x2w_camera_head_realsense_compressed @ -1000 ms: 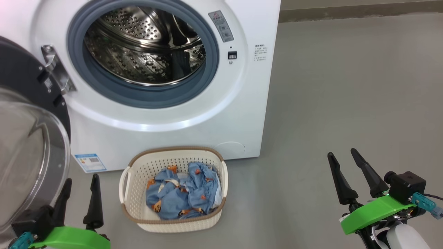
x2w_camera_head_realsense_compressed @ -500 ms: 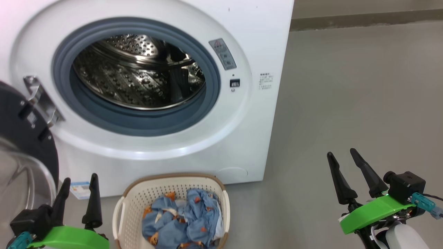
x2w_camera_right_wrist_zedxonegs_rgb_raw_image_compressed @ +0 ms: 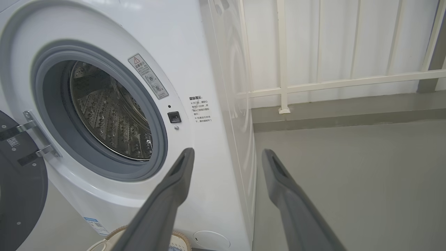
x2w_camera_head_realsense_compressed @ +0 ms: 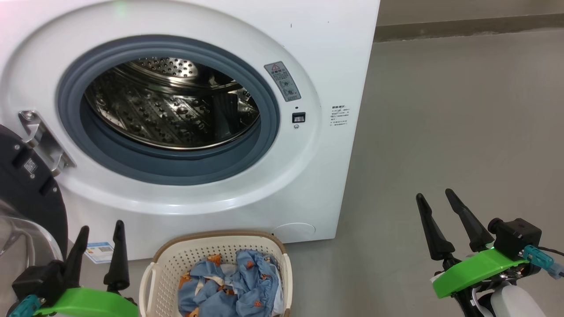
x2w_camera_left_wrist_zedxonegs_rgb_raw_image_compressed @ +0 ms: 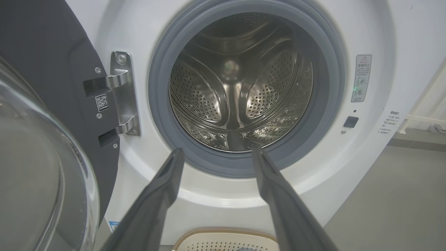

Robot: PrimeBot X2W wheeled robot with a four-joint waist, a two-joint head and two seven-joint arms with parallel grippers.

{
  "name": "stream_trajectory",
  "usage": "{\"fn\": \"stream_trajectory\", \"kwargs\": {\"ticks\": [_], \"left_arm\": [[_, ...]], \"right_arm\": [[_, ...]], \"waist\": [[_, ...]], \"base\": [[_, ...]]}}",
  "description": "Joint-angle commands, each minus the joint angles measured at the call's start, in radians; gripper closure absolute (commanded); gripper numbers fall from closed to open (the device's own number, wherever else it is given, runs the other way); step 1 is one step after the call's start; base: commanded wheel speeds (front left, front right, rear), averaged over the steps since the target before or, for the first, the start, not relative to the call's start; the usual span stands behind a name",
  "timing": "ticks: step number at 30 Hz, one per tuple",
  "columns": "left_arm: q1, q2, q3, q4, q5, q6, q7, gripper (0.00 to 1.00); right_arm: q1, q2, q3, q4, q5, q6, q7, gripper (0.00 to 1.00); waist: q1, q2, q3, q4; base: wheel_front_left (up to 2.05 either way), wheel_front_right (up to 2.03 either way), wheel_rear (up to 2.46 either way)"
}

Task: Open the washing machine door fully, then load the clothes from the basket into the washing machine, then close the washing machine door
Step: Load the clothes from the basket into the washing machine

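Observation:
The white washing machine (x2w_camera_head_realsense_compressed: 335,53) stands ahead with its steel drum (x2w_camera_head_realsense_compressed: 172,105) bare inside the grey-blue gasket. Its door (x2w_camera_head_realsense_compressed: 26,193) hangs swung open on the left, black rim and glass bowl (x2w_camera_left_wrist_zedxonegs_rgb_raw_image_compressed: 38,181) facing me, held by the metal hinge (x2w_camera_left_wrist_zedxonegs_rgb_raw_image_compressed: 123,94). On the floor in front sits the cream basket (x2w_camera_head_realsense_compressed: 211,255) holding the light blue clothes (x2w_camera_head_realsense_compressed: 229,286). My left gripper (x2w_camera_head_realsense_compressed: 100,229) is open at the lower left, beside the basket and empty. My right gripper (x2w_camera_head_realsense_compressed: 434,193) is open at the lower right over bare floor, empty too.
Grey floor (x2w_camera_head_realsense_compressed: 462,114) stretches to the right of the machine. A white railing (x2w_camera_right_wrist_zedxonegs_rgb_raw_image_compressed: 331,82) and wall run behind it in the right wrist view. A small blue label (x2w_camera_head_realsense_compressed: 99,252) sticks to the machine's lower front.
I have rolled forward: the machine and basket have slid down the picture, the basket now cut by the bottom edge. Both grippers stay open.

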Motion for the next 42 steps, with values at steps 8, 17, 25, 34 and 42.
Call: {"fn": "stream_trajectory", "kwargs": {"ticks": [8,17,25,34,42], "left_arm": [[-0.032,0.035,0.034,-0.029,0.005,0.010,-0.011,0.00],[-0.030,0.041,0.030,-0.029,0.011,0.014,-0.012,0.00],[-0.037,0.043,0.025,-0.026,0.015,0.019,-0.012,0.00],[-0.059,0.040,0.029,-0.026,0.033,0.029,-0.013,0.00],[-0.078,0.036,0.029,-0.021,0.042,0.026,-0.013,0.00]], "right_arm": [[-0.027,-0.004,0.013,-0.031,-0.004,0.002,-0.012,0.00],[-0.025,0.001,0.010,-0.034,-0.008,0.002,-0.012,0.00],[-0.030,0.002,0.010,-0.039,-0.010,0.002,-0.012,0.00],[-0.043,0.005,0.007,-0.045,-0.007,0.002,-0.012,0.00],[-0.061,0.013,0.003,-0.052,-0.010,0.002,-0.012,0.00]], "waist": [[0.0000,-0.0001,0.006,0.000],[0.0000,-0.0001,0.011,-0.001],[0.0000,-0.0001,0.030,-0.004],[0.0000,-0.0001,0.072,-0.012],[0.0000,-0.0001,0.122,-0.022]], "base": [[0.00,0.00,0.00],[0.00,0.00,0.00],[0.00,0.00,0.00],[0.00,0.00,0.00],[0.00,0.00,0.00]]}}
